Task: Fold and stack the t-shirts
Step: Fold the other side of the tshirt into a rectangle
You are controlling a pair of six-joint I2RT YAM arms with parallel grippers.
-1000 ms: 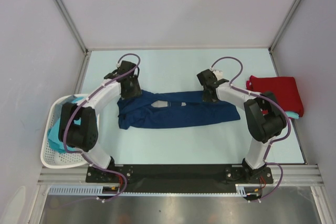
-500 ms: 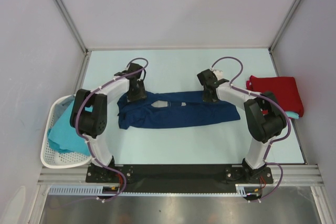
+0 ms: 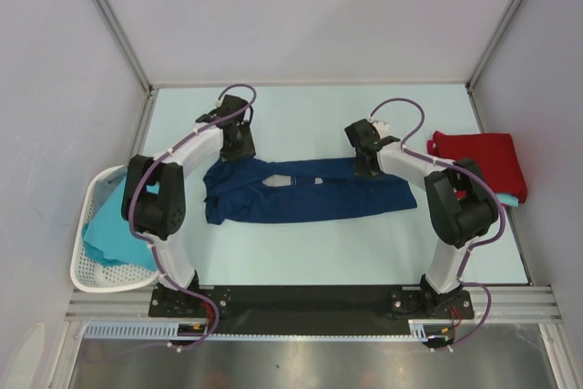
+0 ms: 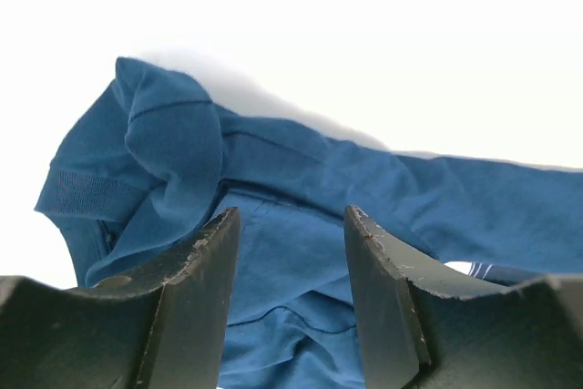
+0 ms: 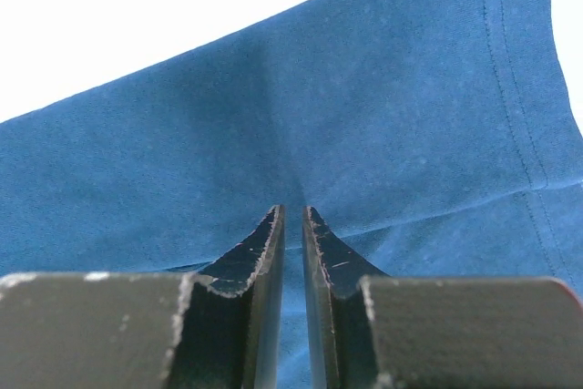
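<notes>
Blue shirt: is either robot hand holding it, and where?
The right gripper is shut over the blue shirt, holding nothing; the left gripper is open, holding nothing.

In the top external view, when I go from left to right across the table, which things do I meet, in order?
white basket with a turquoise t-shirt inside → navy t-shirt → red t-shirt
</notes>
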